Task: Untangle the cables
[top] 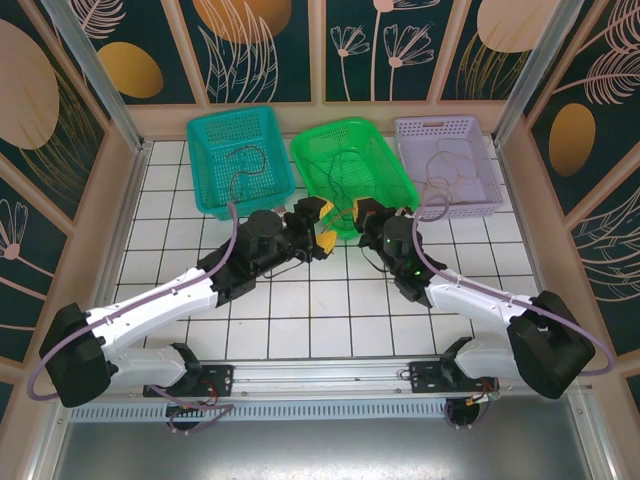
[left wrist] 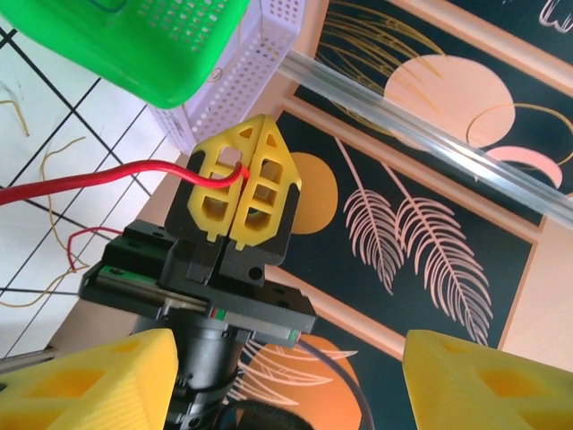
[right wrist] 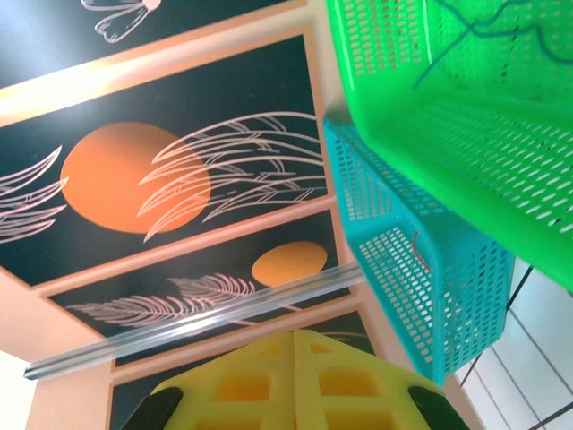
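Your right gripper [left wrist: 243, 179] has its yellow fingers pressed together on the red cable [left wrist: 81, 184], which runs away from it above the white tiled table [top: 300, 310], where thin tan-yellow cables [left wrist: 51, 219] lie loose. Your left gripper [left wrist: 288, 376] faces it with its fingers wide apart and nothing between them; the two sit nose to nose just in front of the green basket [top: 395, 185]. Other thin cables lie inside the teal basket [top: 205, 165], the green one and the lilac basket [top: 480, 170].
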You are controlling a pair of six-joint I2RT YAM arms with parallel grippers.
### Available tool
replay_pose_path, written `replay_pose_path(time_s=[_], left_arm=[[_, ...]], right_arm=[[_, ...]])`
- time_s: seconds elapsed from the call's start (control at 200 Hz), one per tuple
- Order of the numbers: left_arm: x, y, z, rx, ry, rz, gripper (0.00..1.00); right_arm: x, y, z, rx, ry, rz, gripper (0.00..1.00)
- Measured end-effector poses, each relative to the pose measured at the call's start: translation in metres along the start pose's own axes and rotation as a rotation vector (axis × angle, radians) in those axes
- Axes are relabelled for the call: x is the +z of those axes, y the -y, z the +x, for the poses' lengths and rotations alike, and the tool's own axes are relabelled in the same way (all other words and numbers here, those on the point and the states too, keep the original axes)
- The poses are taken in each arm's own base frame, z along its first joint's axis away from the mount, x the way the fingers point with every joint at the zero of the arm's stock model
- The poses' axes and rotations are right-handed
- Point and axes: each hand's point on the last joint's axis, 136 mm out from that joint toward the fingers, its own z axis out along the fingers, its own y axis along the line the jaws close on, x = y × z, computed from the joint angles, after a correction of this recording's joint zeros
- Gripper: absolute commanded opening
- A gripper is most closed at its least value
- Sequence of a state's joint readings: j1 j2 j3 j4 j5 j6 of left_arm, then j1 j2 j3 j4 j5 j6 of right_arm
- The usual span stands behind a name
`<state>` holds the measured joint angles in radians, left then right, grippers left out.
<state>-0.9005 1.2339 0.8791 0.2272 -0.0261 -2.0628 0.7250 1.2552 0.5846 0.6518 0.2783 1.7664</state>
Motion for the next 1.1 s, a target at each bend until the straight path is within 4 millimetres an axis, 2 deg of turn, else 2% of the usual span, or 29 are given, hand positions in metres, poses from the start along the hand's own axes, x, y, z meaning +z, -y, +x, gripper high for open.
replay_pose_path(time_s=[0.295,0.591,0.866,1.101], left_arm=[[0.003,0.007,-0.022,-0.017,0.127,0.052,0.68],[0.006,-0.012,-0.051,-0.012,0.249,0.036,0.59],[0.0,-0.036,-0.077,-0.001,0.352,-0.001,0.35],[-0.006,-0.039,-0.087,0.001,0.389,0.007,0.18]], right_arm=[[0.0,-0.01,0.016,0.013,-0.03,-0.064,0.0],[-0.002,-0.011,0.022,0.024,-0.046,-0.073,0.0],[-0.004,-0.012,0.025,0.046,-0.055,-0.072,0.0],[-0.01,-0.01,0.031,0.068,-0.077,-0.056,0.0]])
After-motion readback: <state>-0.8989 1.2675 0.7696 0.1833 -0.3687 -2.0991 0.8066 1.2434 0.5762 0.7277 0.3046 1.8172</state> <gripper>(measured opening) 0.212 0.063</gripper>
